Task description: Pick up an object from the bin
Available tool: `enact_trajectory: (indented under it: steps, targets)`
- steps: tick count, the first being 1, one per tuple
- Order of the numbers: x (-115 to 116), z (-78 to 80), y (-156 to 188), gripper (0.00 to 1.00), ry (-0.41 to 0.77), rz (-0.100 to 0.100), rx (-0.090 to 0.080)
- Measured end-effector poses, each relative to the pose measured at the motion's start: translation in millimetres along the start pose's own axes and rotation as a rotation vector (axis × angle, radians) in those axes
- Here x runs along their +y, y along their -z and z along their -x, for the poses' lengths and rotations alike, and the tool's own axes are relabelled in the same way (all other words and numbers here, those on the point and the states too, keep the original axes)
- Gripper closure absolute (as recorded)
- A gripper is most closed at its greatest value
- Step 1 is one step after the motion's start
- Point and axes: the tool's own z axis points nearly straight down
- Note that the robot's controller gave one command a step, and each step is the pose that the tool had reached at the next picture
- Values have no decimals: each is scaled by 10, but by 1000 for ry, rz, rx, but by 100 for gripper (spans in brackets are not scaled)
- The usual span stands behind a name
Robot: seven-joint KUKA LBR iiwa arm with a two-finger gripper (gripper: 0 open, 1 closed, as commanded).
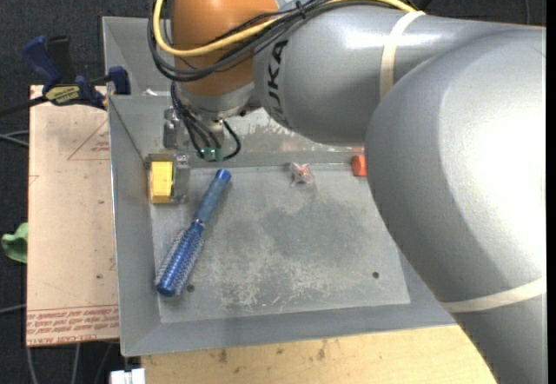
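My gripper [188, 134] hangs under the arm's wrist in the bin's back left corner, just above and to the right of a small yellow block with a grey side [162, 181]. Nothing shows in its grasp. A blue brush [193, 233] with a smooth handle and a bristled head lies slantwise on the bin floor, its handle end close below the gripper.
A small pink and white scrap [301, 171] lies by the back wall near the middle. An orange piece [358, 165] sits further right at the arm's edge. The big grey arm covers the bin's right side.
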Motion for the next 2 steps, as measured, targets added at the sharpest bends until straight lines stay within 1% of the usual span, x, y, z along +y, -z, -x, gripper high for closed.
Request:
enact_trajectory:
  steps: [1, 2]
  targets:
    - [-456, -7, -519, 0, 442, -3, -5]
    - [-587, -259, -1103, 0, 817, -3, -2]
